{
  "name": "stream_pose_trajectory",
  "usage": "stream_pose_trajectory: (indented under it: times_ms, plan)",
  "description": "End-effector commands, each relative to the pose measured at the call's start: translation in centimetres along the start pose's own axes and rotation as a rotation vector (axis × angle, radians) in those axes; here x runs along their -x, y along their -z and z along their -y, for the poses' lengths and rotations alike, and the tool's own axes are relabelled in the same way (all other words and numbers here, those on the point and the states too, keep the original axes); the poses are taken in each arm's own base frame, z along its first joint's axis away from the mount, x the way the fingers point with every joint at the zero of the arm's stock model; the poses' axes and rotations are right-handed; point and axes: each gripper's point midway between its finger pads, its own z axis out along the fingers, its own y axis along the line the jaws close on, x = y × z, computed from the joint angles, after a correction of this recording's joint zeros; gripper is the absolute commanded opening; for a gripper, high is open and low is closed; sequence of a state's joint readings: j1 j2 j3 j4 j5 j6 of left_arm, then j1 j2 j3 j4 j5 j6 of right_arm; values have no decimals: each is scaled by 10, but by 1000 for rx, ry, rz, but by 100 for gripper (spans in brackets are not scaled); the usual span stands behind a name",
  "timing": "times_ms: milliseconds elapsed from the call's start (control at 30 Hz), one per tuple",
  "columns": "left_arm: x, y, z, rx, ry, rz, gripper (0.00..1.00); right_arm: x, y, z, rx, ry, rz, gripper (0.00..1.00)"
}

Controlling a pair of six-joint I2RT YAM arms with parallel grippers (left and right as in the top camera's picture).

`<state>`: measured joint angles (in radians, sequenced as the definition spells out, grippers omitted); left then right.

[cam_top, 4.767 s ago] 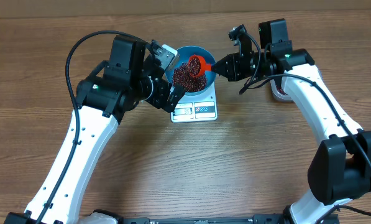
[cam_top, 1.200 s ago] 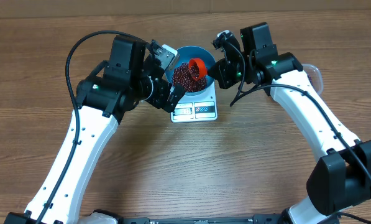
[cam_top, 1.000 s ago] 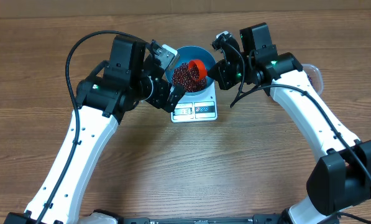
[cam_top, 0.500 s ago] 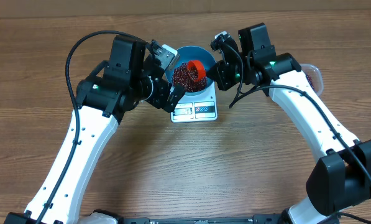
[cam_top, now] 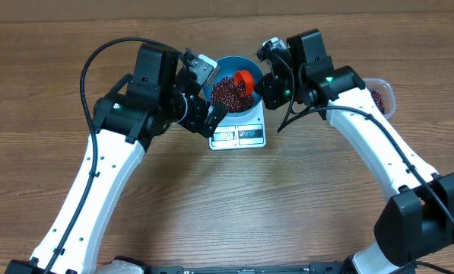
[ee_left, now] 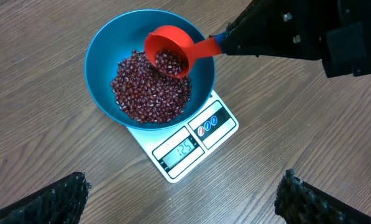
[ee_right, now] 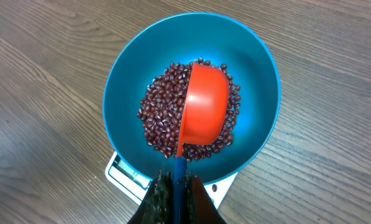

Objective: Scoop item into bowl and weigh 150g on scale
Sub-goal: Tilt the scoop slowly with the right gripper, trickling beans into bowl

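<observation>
The blue bowl (cam_top: 228, 61) sits on the white scale (cam_top: 242, 135), and the red-brown beans (cam_top: 225, 93) are heaped inside it. My right gripper (ee_right: 178, 186) is shut on the blue handle of a red scoop (ee_right: 205, 106). The scoop is rolled onto its side above the beans (ee_right: 160, 118), over the bowl (ee_right: 253, 68). In the left wrist view a few beans still lie in the scoop (ee_left: 168, 53). The scale (ee_left: 191, 146) display seems to read 125. My left gripper (ee_left: 185, 198) stands open over the left edge of the bowl and scale, holding nothing.
A clear plastic tub (cam_top: 379, 93) with more beans stands at the far right, partly behind my right arm. One stray bean (ee_right: 214, 187) lies on the scale's corner. Bare wooden table stretches in front of the scale.
My right gripper has shifted slightly left and rolled the scoop further over the bowl, uncovering more of the tub. The left arm has not moved.
</observation>
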<state>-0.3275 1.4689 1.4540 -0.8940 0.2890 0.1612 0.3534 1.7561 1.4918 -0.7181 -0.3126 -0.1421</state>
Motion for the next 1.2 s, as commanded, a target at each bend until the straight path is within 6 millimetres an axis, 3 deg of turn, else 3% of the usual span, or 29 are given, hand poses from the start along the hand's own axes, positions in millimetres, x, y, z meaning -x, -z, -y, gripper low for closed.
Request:
stream_pose_trajectory:
  times_ms: [0,167,267,433,533,700,833,1000,1067,1167]
  plan:
    - [9,12,5,-10,-32,39,100,29,26,-13,16,60,94,4]
    - [9,12,5,-10,-32,39,100,32,28,-13,18,10,107,4]
    - [9,12,5,-10,-32,39,100,31,29,-24,65,94,108,4]
    - [9,12,5,-10,-32,39,100,35,29,-7,-22,-3,118,3]
    - [9,12,5,-10,-32,39,100,30,28,-23,56,125,102,4]
    - [9,12,5,-10,-32,39,100,32,29,-3,-56,9,107,4]
    - [9,12,5,-10,-32,39,100,26,28,-28,66,166,89,4]
    - [9,12,5,-10,-32,39,100,32,29,-3,-68,20,105,4]
    - [9,12,5,-10,-32,39,100,31,28,-8,-39,32,101,4]
    - [9,12,5,-10,-32,39,100,22,25,-28,36,194,69,3]
